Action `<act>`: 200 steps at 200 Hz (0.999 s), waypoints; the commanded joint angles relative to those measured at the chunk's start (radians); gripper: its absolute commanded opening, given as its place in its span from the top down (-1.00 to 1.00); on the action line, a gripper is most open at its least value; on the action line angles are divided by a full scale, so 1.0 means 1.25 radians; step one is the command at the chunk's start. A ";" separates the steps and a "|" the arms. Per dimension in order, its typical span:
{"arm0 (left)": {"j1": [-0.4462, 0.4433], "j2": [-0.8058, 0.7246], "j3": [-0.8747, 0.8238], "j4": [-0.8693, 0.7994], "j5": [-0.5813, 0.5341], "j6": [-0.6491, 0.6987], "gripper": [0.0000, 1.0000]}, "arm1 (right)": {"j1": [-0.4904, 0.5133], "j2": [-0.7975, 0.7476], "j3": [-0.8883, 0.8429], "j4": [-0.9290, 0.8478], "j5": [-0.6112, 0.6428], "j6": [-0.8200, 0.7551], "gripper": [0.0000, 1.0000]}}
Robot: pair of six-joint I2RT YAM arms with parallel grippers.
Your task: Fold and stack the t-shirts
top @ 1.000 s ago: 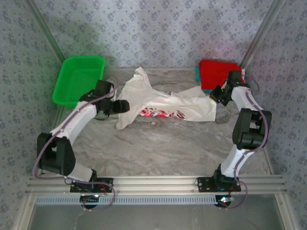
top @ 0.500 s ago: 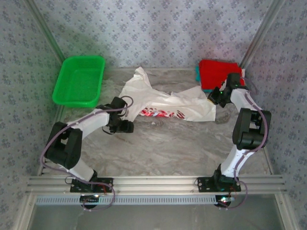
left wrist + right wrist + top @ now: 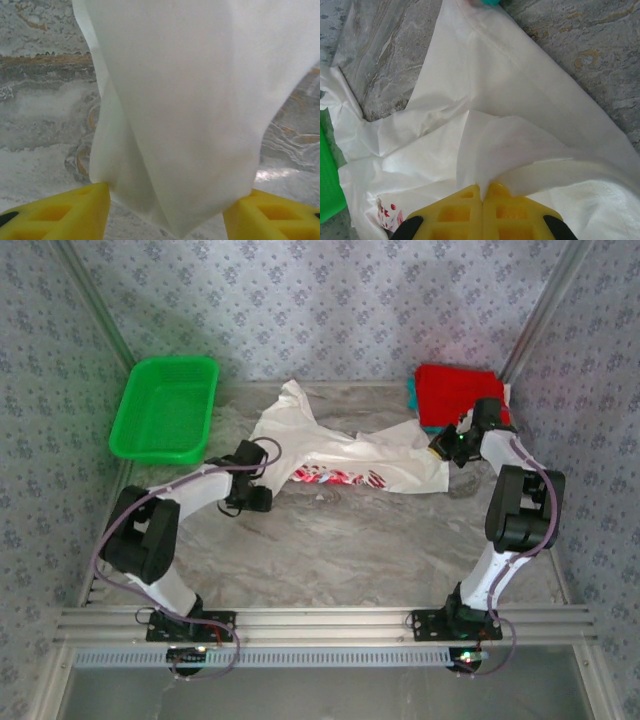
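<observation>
- We are judging the task as partly done. A red shirt [image 3: 455, 390] is lying folded on a teal shirt [image 3: 411, 393] at the far right corner of the table [image 3: 330, 550], and that small stack is looking finished.
- The white t-shirt [image 3: 340, 452] is lying crumpled and drawn out crosswise over the far middle of the table, between the green basket [image 3: 165, 408] and the stack. Its red print is facing up along the near side. It is not yet flattened, folded or stacked.
- The right gripper [image 3: 445, 448] is clenching a ridge of the white t-shirt at its right end, just beside the stack.
- The left gripper [image 3: 258, 500] is sitting at the shirt's near left corner with its jaws standing apart on either side of the cloth. As we are reading it, it is not pinching anything yet.
- We are taking the step in hand to be getting hold of both ends so the shirt can be spread flat. The spreading, the folding and the move onto the red shirt are all left to do.
- The top view is giving us the whole layout: stack, basket, print and both arms. It is not letting us read the jaws.
- The left wrist view is showing a pale tip of cloth lying between the two yellow fingers [image 3: 55, 212], with bare table on both sides.
- The right wrist view is showing its yellow fingers pressed together on the raised fold. It is also showing a sliver of teal at the top edge and a scrap of red print at the lower left.
</observation>
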 commanded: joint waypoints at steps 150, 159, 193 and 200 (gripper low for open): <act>0.215 -0.017 0.323 -0.149 0.401 -0.033 1.00 | 0.007 -0.054 0.170 -0.114 0.083 -0.057 1.00; 0.234 0.002 0.359 -0.150 0.443 -0.045 1.00 | 0.013 -0.049 0.200 -0.125 0.094 -0.063 1.00; 0.257 0.051 0.468 -0.130 0.476 -0.072 1.00 | 0.031 -0.034 0.297 -0.154 0.140 -0.095 1.00; 0.261 0.061 0.488 -0.120 0.478 -0.082 1.00 | 0.031 -0.021 0.319 -0.157 0.138 -0.099 1.00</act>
